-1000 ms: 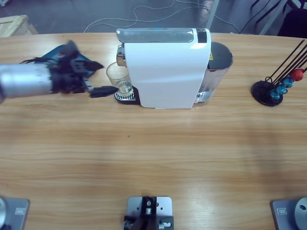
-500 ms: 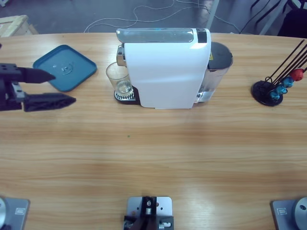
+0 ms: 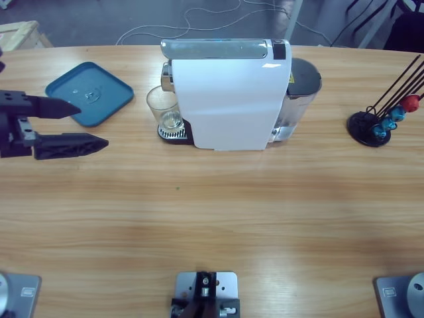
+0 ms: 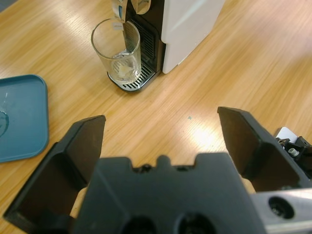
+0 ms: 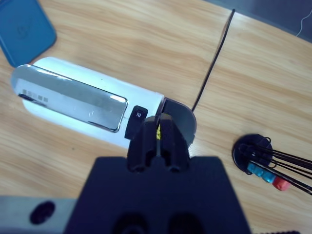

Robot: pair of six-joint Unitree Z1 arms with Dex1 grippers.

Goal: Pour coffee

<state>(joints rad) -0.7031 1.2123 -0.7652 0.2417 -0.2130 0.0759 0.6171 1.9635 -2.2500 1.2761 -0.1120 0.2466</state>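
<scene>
wooden table (image 3: pixel 212 205): i'm holding left gripper (image 3: pixel 83 124) jaws apart, not lined up on small clear glass tumbler (image 3: pixel 163 108); right gripper (image 5: pixel 158 139) jaws together.

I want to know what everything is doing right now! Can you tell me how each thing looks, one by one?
glass: upright on the machine's drip grate, no coffee visible in it
coffee machine: standing, lid lever down
blue tray: flat on the table, nothing on it
capsule holder: standing, red and blue capsules on it
left pincer: open, holding nothing
right pincer: shut, above the machine
</scene>
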